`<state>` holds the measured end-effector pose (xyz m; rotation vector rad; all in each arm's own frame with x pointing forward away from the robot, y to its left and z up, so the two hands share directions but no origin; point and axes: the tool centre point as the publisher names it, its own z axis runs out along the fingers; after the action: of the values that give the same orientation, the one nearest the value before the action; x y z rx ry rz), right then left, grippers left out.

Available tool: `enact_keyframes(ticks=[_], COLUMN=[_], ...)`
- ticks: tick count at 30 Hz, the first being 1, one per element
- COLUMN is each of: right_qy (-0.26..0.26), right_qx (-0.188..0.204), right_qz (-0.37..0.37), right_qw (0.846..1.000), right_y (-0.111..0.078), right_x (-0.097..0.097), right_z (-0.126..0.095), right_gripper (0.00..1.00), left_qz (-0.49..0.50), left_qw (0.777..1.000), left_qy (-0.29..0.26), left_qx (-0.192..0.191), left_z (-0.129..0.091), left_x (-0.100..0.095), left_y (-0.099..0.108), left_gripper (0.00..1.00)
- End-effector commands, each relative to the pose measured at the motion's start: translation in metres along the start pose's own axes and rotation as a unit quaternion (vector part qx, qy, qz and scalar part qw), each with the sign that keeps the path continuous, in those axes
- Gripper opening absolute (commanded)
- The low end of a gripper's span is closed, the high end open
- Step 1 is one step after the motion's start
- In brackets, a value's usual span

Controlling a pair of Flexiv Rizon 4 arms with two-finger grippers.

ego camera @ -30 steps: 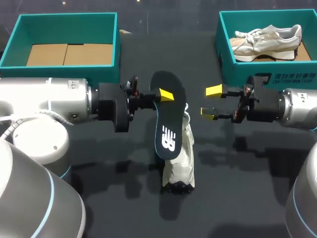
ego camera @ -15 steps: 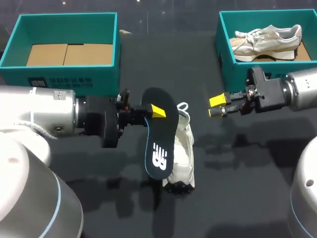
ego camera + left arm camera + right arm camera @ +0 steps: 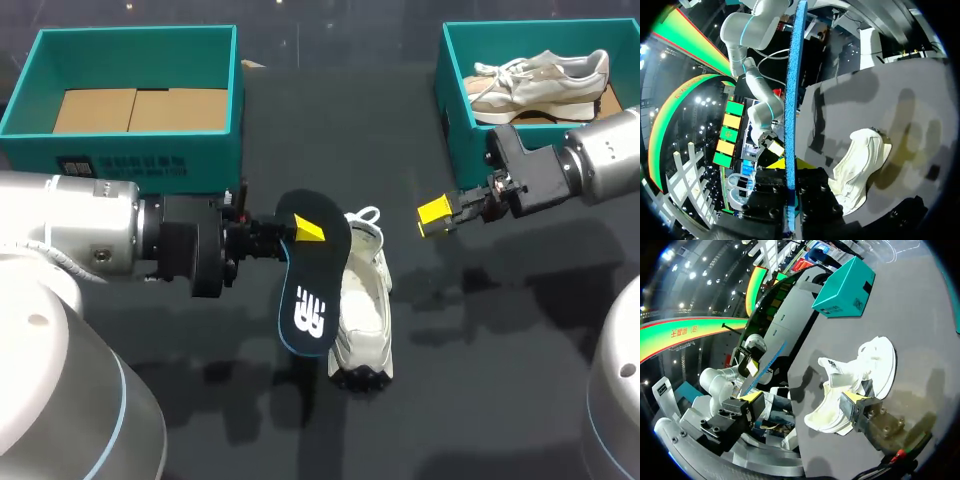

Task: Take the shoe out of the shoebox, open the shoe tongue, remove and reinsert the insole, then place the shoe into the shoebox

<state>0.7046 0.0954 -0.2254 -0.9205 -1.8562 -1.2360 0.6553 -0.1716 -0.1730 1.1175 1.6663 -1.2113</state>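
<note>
1. The left shoebox (image 3: 140, 150) stood open at the table's far-left corner, with its cardboard floor showing.
2. The left gripper (image 3: 305, 230) was clenched on one end of the dark insole (image 3: 310, 275) and held it off the table. The insole was tilted, with its free end hanging by the shoe's left side. I could not tell whether that end touched the shoe.
3. A pinch at only one end looked risky to me. A soft insole could pivot or slide in the grip, or buckle against the collar or tongue when fed back in.
4. The white shoe (image 3: 362, 305) lay mid-table with its opening up, its toe away from the robot and its heel nearer. Neither gripper held it, so a push from the insole would probably skid or tip it rather than seat the insole.
5. The right gripper (image 3: 437, 213) was released and held nothing. It hung to the right of the shoe's tongue, apart from it and near a corner of the right shoebox (image 3: 458, 125). A careless swing there could knock that wall.
6. That box held a second shoe (image 3: 540, 82) lying on its side.
7. The table (image 3: 480, 380) was dark and matte and seemed to offer little to brace a shoe against. The white shoe lay between the two boxes and well apart from both, so the arms had working room around it.
</note>
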Motion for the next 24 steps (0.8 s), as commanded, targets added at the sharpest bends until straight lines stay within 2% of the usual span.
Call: enact_keyframes(ticks=[1, 6, 9, 21, 22, 24], right_qy=[-0.014, -0.049, -0.073, -0.073, -0.073, -0.087], right_qx=[0.013, 0.031, 0.043, 0.043, 0.043, 0.057], right_qz=[-0.021, -0.044, -0.062, -0.062, -0.062, -0.078], right_qw=[1.0, 0.997, 0.995, 0.995, 0.995, 0.992], right_y=[-0.006, -0.021, -0.034, -0.034, -0.034, -0.039], right_x=[0.002, -0.003, -0.008, -0.008, -0.008, -0.014], right_z=[-0.004, -0.009, -0.017, -0.017, -0.017, -0.016], right_gripper=[1.0, 1.0, 1.0, 1.0, 1.0, 1.0], left_qz=[-0.047, -0.11, -0.15, -0.15, -0.163, -0.203], left_qw=[0.998, 0.992, 0.985, 0.985, 0.983, 0.974], left_qy=[0.029, 0.048, 0.055, 0.055, 0.057, 0.05], left_qx=[0.015, 0.038, 0.071, 0.071, 0.067, 0.084], left_z=[0.004, 0.011, 0.015, 0.015, 0.019, 0.023], left_x=[-0.007, -0.008, -0.007, -0.007, -0.004, 0.0], left_y=[0.007, -0.008, -0.02, -0.02, -0.023, -0.03], left_gripper=[0.0, 0.0, 0.0, 0.0, 0.0, 0.0])
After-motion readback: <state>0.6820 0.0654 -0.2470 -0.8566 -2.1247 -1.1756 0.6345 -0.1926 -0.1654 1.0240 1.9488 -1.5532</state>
